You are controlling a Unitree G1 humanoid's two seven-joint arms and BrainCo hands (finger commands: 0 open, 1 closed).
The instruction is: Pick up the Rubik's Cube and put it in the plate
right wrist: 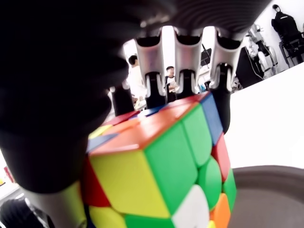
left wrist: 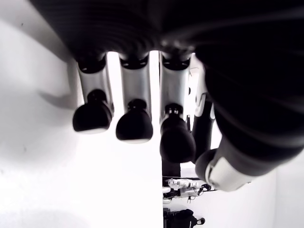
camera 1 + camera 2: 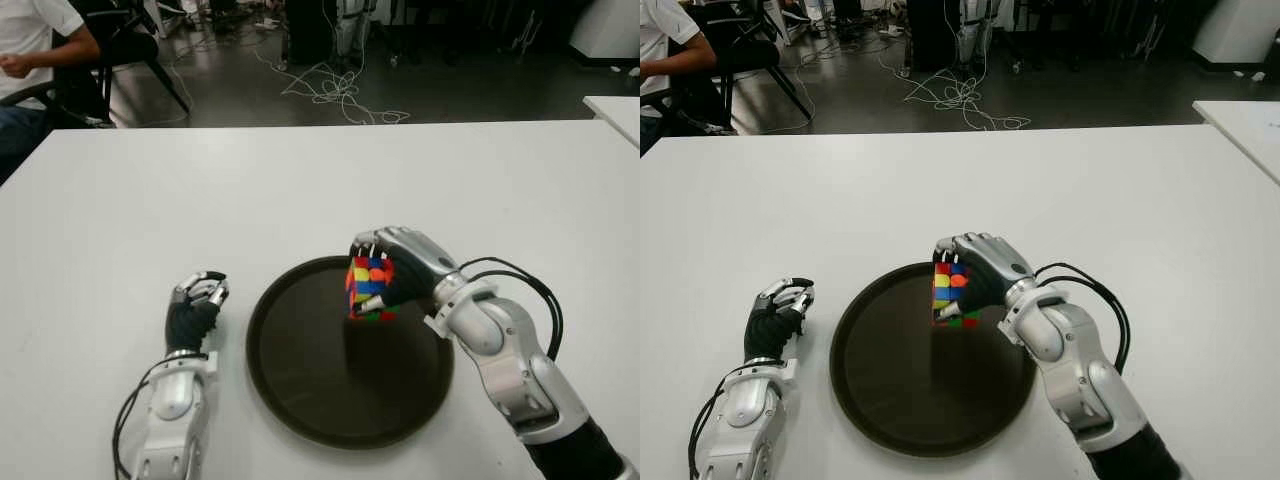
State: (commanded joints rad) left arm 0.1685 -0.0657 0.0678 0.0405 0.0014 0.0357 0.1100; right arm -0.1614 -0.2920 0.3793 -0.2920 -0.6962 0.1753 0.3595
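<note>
Item: my left hand (image 3: pixel 196 303), fingers curled on nothing, left of the plate (image 3: pixel 300 400). Item: my right hand (image 3: pixel 400 265), fingers and thumb clamped around the Rubik's Cube (image 3: pixel 368 288), held above the plate's far half. Item: white table (image 3: pixel 300 180) beneath. Item: seated person (image 3: pixel 30 50), far left.

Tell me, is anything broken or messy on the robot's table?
Nothing stands out. The right hand holds the Rubik's Cube above the dark plate, and the left hand shows beside the plate on its left, holding nothing. The white table shows no spills or damage.
</note>
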